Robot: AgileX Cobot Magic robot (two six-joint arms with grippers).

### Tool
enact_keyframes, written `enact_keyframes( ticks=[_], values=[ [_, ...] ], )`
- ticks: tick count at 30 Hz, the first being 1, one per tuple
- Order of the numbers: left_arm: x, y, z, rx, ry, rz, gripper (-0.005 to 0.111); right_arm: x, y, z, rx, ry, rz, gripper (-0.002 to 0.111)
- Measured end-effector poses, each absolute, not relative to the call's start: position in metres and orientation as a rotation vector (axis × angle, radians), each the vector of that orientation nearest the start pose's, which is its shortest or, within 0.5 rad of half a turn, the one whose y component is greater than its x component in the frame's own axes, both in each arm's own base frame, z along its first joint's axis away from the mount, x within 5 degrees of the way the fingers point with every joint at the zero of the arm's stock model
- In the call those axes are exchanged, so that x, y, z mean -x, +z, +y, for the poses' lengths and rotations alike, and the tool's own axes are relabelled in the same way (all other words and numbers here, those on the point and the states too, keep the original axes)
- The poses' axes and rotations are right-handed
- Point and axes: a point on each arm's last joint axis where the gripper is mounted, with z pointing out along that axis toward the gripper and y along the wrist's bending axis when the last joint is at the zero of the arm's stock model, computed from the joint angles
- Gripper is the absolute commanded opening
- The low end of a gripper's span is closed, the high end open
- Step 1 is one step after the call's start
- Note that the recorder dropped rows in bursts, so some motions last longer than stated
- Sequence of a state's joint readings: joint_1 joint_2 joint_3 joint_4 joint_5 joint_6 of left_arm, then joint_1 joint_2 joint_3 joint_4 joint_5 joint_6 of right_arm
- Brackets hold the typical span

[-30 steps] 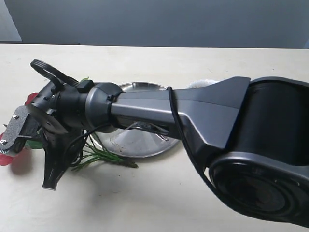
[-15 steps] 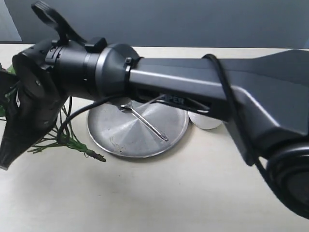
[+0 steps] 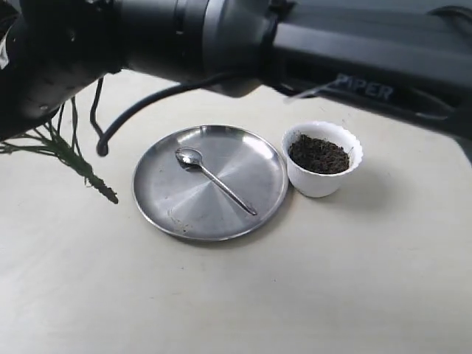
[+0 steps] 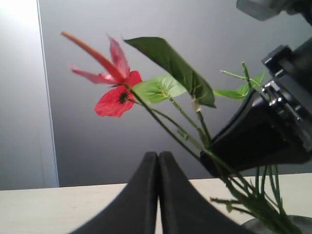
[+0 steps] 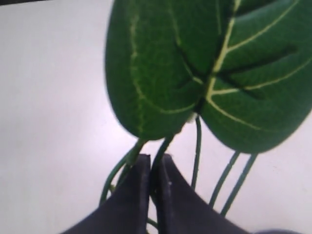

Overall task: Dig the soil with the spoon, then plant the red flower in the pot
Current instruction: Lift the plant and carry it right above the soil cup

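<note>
My right gripper point(image 5: 155, 163) is shut on the thin green stems of the red flower point(image 5: 195, 73), whose broad leaves fill the right wrist view. In the exterior view the stems point(image 3: 74, 158) hang off the table at the far left under the right arm. The left wrist view shows a red bloom point(image 4: 117, 97) held up in the air. My left gripper point(image 4: 158, 158) is shut on nothing. The spoon point(image 3: 214, 181) lies on the steel plate point(image 3: 177, 221). The white pot point(image 3: 321, 184) stands to the plate's right, with dark soil point(image 3: 318, 153) in it.
The right arm point(image 3: 310, 44) crosses the top of the exterior view from right to left, with a black cable point(image 3: 118, 122) looping down beside the plate. Bare pale table point(image 3: 258, 295) lies in front of the plate and pot.
The right arm has risen and swung up out of the middle, lifting the flower off the table. The spoon, plate and pot with soil have come into full view.
</note>
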State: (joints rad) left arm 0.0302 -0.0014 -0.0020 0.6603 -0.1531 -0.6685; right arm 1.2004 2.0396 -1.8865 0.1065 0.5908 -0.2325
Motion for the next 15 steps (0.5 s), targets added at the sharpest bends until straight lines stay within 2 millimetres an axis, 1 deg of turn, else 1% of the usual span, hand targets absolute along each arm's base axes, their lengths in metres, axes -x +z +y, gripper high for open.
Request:
enact_keyframes(
  ticks=[3,5,6,9,11,12,13,14,15],
  values=[
    [-0.054,0.225,-0.007,-0.049,-0.05,1.359,0.0,-0.185,0.32,0.441,1.372,0.59,1.843,-0.001],
    [-0.054,0.225,-0.007,-0.049,-0.05,1.359,0.0,-0.197,0.327,0.428,1.304,0.531,1.9,-0.001],
    [-0.054,0.225,-0.007,-0.049,-0.05,1.359,0.0,-0.205,0.332,0.419,1.262,0.48,1.932,-0.001],
    [-0.054,0.225,-0.007,-0.049,-0.05,1.359,0.0,-0.217,0.346,0.397,1.199,0.359,1.97,-0.001],
    [-0.054,0.225,-0.007,-0.049,-0.05,1.359,0.0,-0.218,0.36,0.38,1.168,0.301,1.949,-0.001],
    [-0.054,0.225,-0.007,-0.049,-0.05,1.359,0.0,-0.217,0.373,0.361,1.115,0.282,1.936,-0.001],
    [-0.054,0.225,-0.007,-0.049,-0.05,1.359,0.0,-0.215,0.378,0.352,1.083,0.285,1.932,-0.001],
    [-0.054,0.225,-0.007,-0.049,-0.05,1.359,0.0,-0.214,0.384,0.332,1.017,0.29,1.931,-0.001],
    [-0.054,0.225,-0.007,-0.049,-0.05,1.359,0.0,-0.214,0.386,0.32,0.981,0.287,1.933,-0.001]
  ],
)
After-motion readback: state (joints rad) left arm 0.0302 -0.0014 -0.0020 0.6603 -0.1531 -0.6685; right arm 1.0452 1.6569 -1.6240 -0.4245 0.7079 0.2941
